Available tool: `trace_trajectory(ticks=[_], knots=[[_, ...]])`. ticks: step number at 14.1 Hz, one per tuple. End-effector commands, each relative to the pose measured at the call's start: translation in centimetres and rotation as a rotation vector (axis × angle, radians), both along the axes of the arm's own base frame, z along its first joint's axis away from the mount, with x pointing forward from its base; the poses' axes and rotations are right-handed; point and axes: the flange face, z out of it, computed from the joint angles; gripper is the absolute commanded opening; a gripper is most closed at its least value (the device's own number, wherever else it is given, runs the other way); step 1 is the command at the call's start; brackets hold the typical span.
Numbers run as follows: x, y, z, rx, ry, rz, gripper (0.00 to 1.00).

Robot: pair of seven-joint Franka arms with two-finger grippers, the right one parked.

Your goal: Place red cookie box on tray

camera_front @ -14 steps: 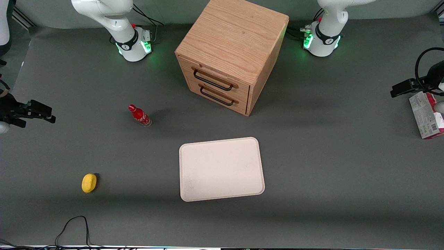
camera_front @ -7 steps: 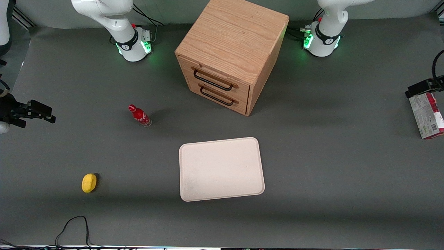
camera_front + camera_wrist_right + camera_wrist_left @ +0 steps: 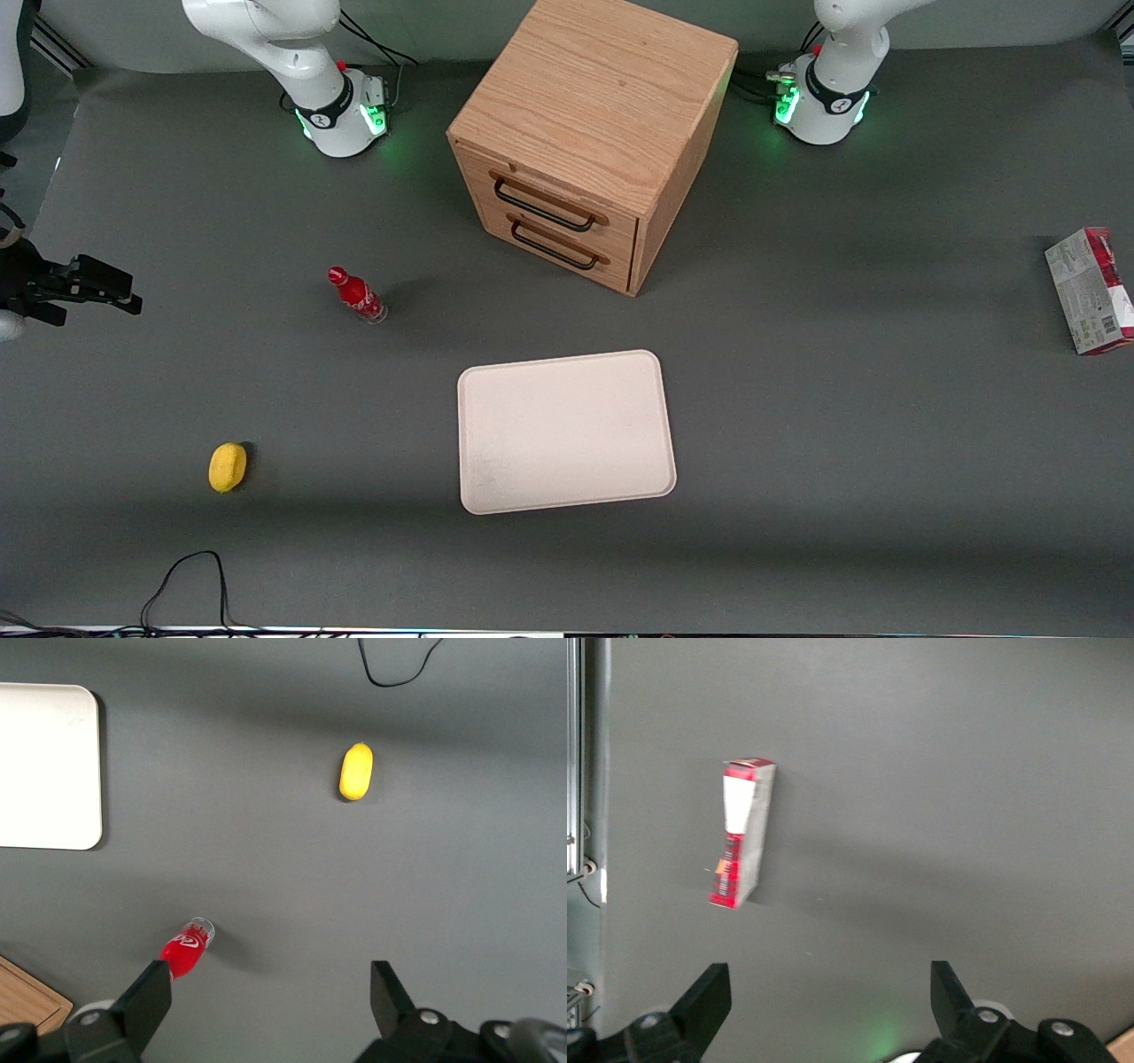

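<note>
Well, end effector (image 3: 824, 1014) hangs above the box (image 3: 741, 834).
Fingers spread wide, empty; tray (image 3: 565, 431) well apart.

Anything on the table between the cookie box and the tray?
Nothing: front view shows bare grey table from cookie box to tray. Gripper hangs open above the box.

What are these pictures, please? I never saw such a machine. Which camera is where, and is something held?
Two robot arms stand at a grey table. One picture is taken from the front; the other two come from cameras on the arms' wrists. The working arm's gripper hangs open above the cookie box and holds nothing. The box lies at that arm's end of the table, apart from the tray in the middle. Also there: a cabinet, a red bottle and a yellow thing.
</note>
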Motion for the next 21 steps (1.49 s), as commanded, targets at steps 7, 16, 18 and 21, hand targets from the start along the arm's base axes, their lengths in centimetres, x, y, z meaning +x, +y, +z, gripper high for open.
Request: trace_trajectory(ticks=[7,16,18,21], knots=[[-1.3,13.6,-4.1,-0.067,0.019,-0.073,1.0],[-4.0,15.7,-21.1,-0.069,-0.001,-0.041,0.99],[-5.4,15.9,-24.7,-0.054,-0.025,-0.025,0.99],[-6.8,15.5,-29.1,-0.036,-0.06,-0.023,0.99]])
